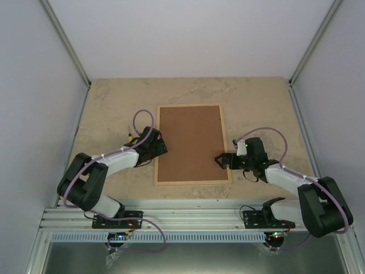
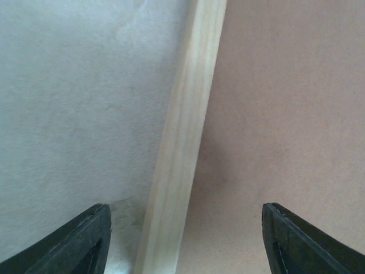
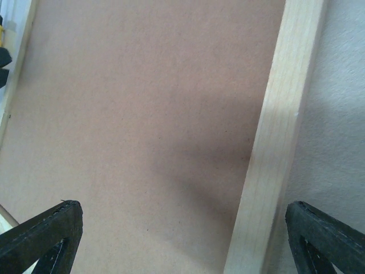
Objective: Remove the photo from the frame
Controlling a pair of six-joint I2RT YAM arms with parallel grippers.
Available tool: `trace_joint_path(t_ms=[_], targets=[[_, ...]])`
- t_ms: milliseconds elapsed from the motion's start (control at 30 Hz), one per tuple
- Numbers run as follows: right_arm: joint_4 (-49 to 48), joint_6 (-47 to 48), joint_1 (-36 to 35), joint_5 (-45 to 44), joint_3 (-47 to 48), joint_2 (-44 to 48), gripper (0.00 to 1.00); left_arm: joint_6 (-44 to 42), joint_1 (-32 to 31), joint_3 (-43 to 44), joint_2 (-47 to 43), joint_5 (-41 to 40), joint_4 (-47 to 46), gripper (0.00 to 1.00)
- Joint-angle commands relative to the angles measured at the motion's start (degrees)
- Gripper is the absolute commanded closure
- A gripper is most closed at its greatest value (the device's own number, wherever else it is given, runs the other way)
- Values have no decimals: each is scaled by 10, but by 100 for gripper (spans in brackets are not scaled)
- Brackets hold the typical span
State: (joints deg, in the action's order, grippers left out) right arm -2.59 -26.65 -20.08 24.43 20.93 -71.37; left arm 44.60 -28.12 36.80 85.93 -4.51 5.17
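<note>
Backing board (image 1: 191,142) within frame (image 1: 194,182) on table (image 1: 114,103), between left arm (image 1: 117,157) and right arm (image 1: 285,176)

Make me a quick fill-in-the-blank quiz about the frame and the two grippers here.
1. The frame lies face ___ on the table.
2. Its visible back panel is coloured ___.
3. The left gripper straddles the frame's ___ rail.
4. The right gripper has its jaws ___.
Missing words: down; brown; left; open.

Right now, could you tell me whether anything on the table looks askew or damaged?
Nothing stands out: the thin pale wooden picture frame lies flat, back up, with its brown fibreboard backing panel seated squarely.
</note>
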Motion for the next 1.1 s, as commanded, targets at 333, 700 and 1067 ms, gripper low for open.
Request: trace_joint_path(t_ms=[333,700,1067], targets=[[40,18,-3,-87,80,44,2,17,38,-5,-154,-184,112,6],[-79,17,-4,-131,13,52,2,-25,153,-7,-99,-181,91,4],[-87,-4,-4,-180,-17,100,2,-57,168,44,28,-164,86,21]])
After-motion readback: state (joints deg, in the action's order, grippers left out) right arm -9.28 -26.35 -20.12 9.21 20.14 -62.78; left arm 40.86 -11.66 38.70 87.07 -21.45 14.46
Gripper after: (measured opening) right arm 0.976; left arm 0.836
